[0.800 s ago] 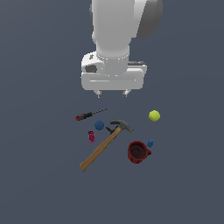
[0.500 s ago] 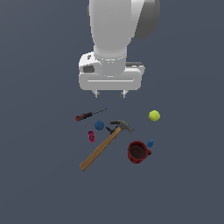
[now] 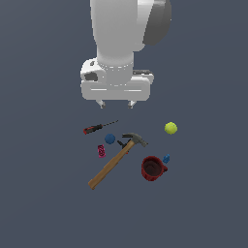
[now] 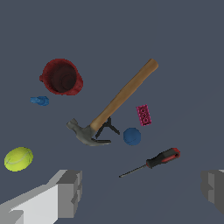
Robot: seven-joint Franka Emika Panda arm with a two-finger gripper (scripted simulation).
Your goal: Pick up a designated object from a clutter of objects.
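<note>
Exterior view: the gripper [image 3: 116, 104] has been shifted slightly toward the screwdriver [image 3: 99, 127], jaws spread wide and empty; the screwdriver lies on the tabletop [image 3: 208, 193] beside the blue ball [image 3: 110, 139].

No readable text, brand, number or sign appears anywhere in either view. The pink-red toy brick carries a row of round studs on its top, not letters or figures. The other items show plain, unmarked surfaces.
</note>
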